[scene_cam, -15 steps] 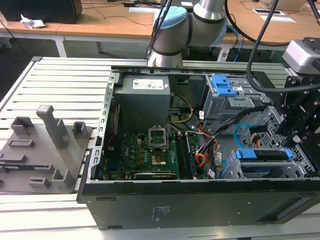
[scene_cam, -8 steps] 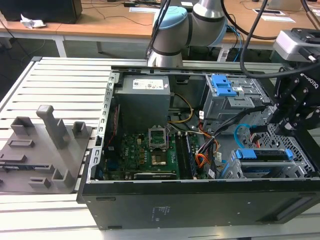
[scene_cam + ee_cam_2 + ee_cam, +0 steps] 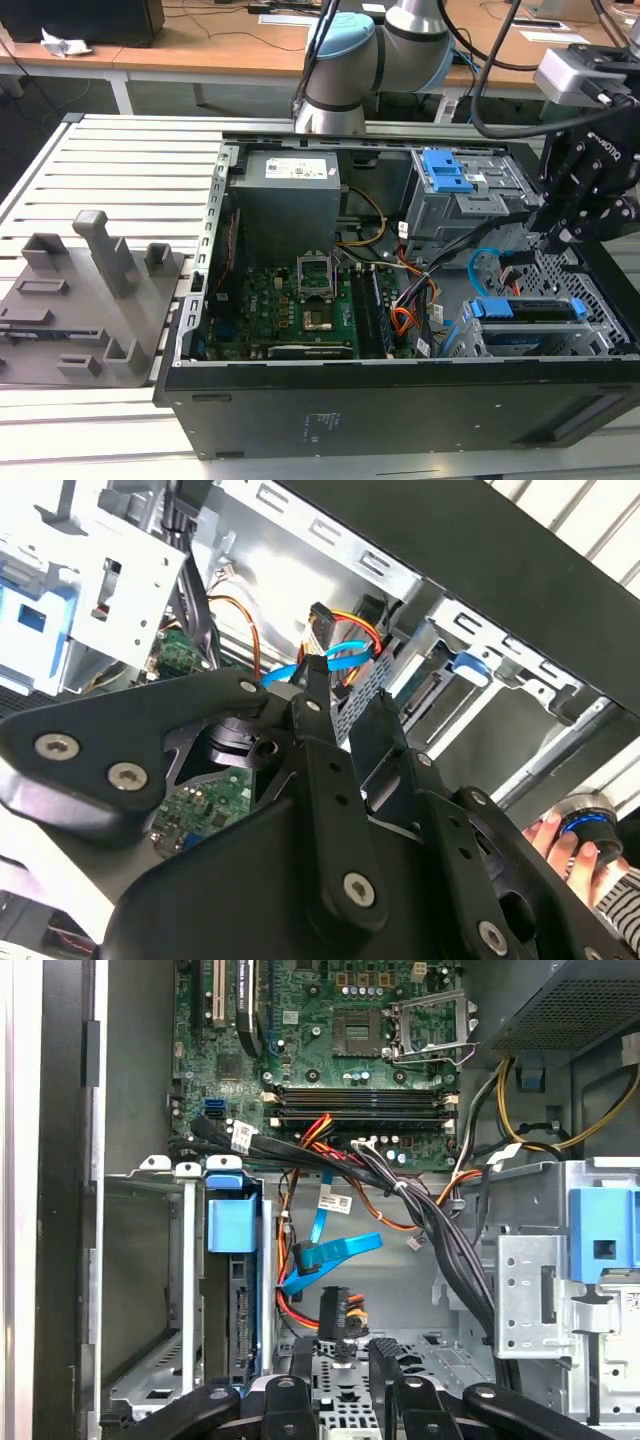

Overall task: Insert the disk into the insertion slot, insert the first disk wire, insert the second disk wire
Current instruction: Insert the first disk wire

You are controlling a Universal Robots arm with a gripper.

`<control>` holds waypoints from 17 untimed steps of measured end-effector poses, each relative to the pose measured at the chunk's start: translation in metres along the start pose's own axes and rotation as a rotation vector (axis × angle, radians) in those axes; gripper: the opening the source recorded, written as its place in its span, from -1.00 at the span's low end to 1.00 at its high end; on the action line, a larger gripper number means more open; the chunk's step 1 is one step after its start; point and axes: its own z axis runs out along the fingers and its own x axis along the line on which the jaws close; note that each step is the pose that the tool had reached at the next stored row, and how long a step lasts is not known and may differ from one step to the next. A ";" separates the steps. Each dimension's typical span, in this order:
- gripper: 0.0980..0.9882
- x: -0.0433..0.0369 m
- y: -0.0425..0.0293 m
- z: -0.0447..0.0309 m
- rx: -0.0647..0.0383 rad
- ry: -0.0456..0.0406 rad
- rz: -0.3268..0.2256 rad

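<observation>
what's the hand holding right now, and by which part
Nothing, it seems: the hand is open, with the dark plug of the orange-and-black wire bundle just ahead of its fingertips.

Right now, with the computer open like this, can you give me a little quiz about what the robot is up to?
1. True or false: the gripper hovers right over the motherboard's processor socket.
2. What colour is the second disk wire? A orange, B light blue, C green.
3. Fill in the gap: the disk is clipped in a ___ carrier.

Key:
1. False. It is by the drive cage, close to a dark plug on orange and black wires.
2. B.
3. Blue.
</observation>
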 end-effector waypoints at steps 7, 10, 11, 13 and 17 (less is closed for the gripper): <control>-0.41 -0.0029 -0.0002 0.0061 0.000 0.0004 0.000; -0.41 -0.0037 -0.0004 0.0104 0.000 0.0003 0.000; -0.41 -0.0040 -0.0005 0.0112 0.000 0.0003 0.000; -0.41 -0.0046 -0.0005 0.0126 0.000 0.0001 0.000; -0.41 -0.0046 0.0024 0.0129 0.004 0.0110 0.000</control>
